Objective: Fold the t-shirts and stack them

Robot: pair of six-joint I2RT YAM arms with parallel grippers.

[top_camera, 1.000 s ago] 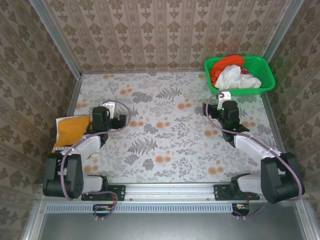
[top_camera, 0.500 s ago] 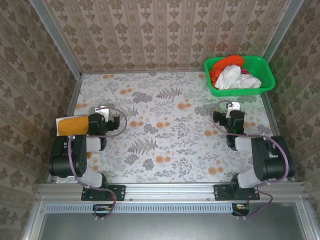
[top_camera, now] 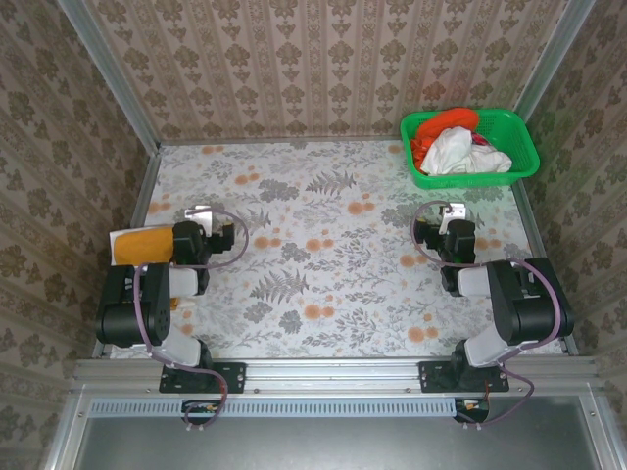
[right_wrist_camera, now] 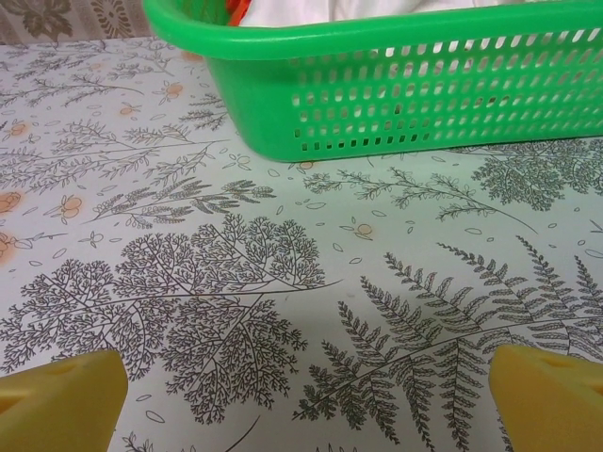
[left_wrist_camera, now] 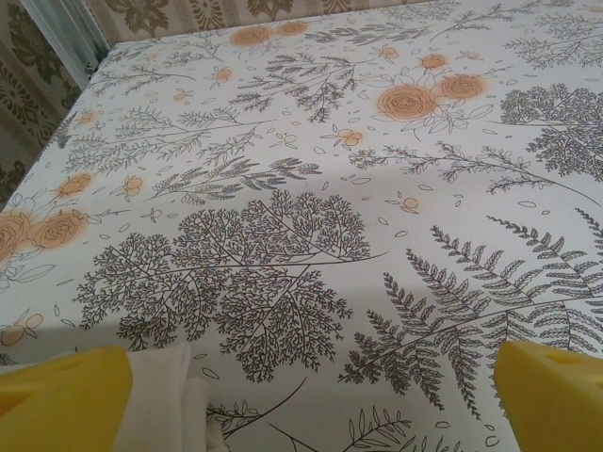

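A folded amber-orange t-shirt (top_camera: pixel 139 245) lies flat at the table's left edge. My left gripper (top_camera: pixel 204 227) sits just right of it on the folded-up arm; in the left wrist view it (left_wrist_camera: pixel 301 405) is open, its yellow fingertips (left_wrist_camera: pixel 58 399) wide apart over bare tablecloth. A white t-shirt (top_camera: pixel 458 152) and a red-orange t-shirt (top_camera: pixel 446 122) lie crumpled in the green basket (top_camera: pixel 524 157) at the back right. My right gripper (top_camera: pixel 453 227) rests below the basket and, seen from the right wrist, it (right_wrist_camera: pixel 301 405) is open and holds nothing.
The basket wall (right_wrist_camera: pixel 396 89) stands close ahead of the right gripper, white cloth (right_wrist_camera: pixel 358 9) showing over its rim. A pale white strip (left_wrist_camera: pixel 174 395) sits beside the left fingertip. Patterned walls enclose the floral table (top_camera: pixel 323 255) on three sides.
Both arms have settled a little lower in folded poses near their bases. The left gripper is still beside the amber-orange shirt, which stays put.
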